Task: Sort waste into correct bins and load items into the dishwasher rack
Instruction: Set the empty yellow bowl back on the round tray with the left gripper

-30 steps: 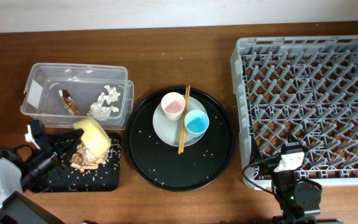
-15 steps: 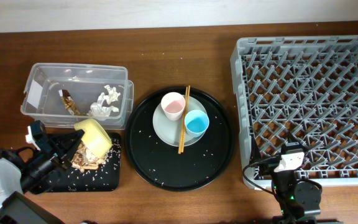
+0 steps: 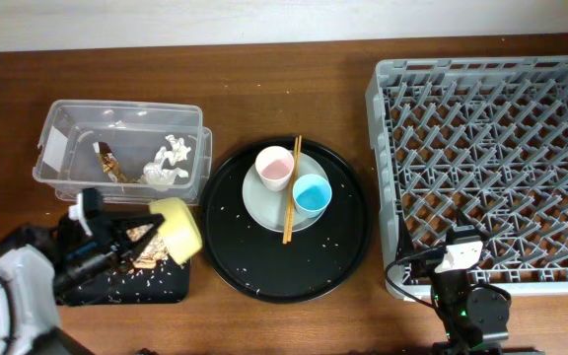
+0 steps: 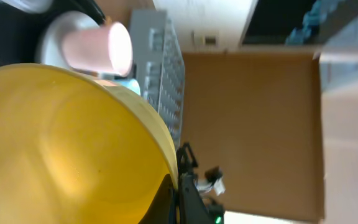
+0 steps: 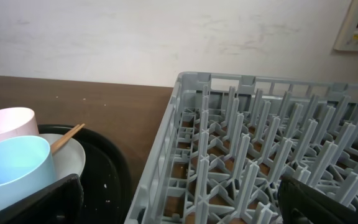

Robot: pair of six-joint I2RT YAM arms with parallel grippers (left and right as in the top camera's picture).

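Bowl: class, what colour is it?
The bowl is yellow, and it shows best in the left wrist view.

Black arms (image 3: 85,262), white casing (image 3: 10,274), black cable (image 3: 399,266), green light (image 3: 459,314)

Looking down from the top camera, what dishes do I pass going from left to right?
yellow bowl → pink cup → blue cup → dishwasher rack

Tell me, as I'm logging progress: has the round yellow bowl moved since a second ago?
Yes. The round yellow bowl shifted right over the shallow black rectangular tray, toward the large round black tray.
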